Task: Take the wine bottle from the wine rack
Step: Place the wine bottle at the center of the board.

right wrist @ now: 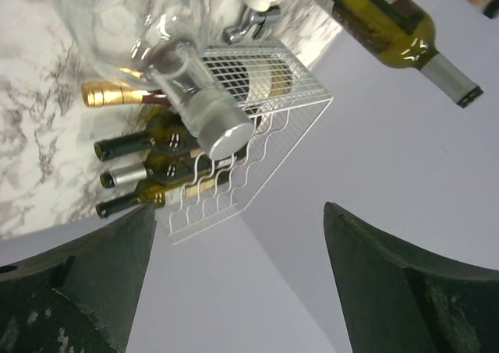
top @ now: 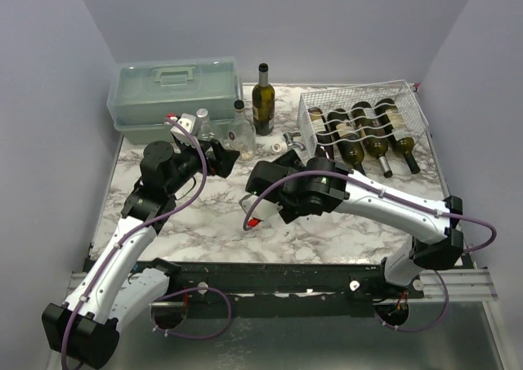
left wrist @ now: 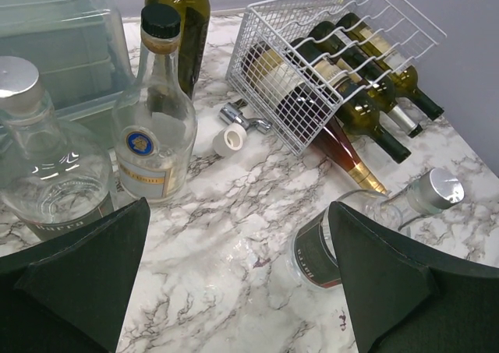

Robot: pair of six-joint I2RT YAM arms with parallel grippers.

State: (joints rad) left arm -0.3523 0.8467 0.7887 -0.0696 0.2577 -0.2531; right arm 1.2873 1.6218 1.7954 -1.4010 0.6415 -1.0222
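Note:
The white wire wine rack (top: 356,93) stands at the back right, tilted, with several wine bottles (top: 373,139) lying in its cradles, necks poking out toward the front. The left wrist view shows the rack (left wrist: 269,26) and its bottles (left wrist: 366,118) ahead. My left gripper (left wrist: 238,205) hovers open over bare marble left of the rack, with nothing between its fingers. My right gripper (right wrist: 238,209) is open and empty, aimed down at the table. In the top view the right gripper (top: 260,182) sits mid-table, left of the rack.
A clear bottle with a silver cap (left wrist: 373,217) stands on the marble under the right gripper. Clear bottles (left wrist: 152,127) and a dark wine bottle (top: 262,100) stand near the pale green toolbox (top: 174,88). A white tape roll (left wrist: 228,141) and a metal piece (left wrist: 243,118) lie left of the rack.

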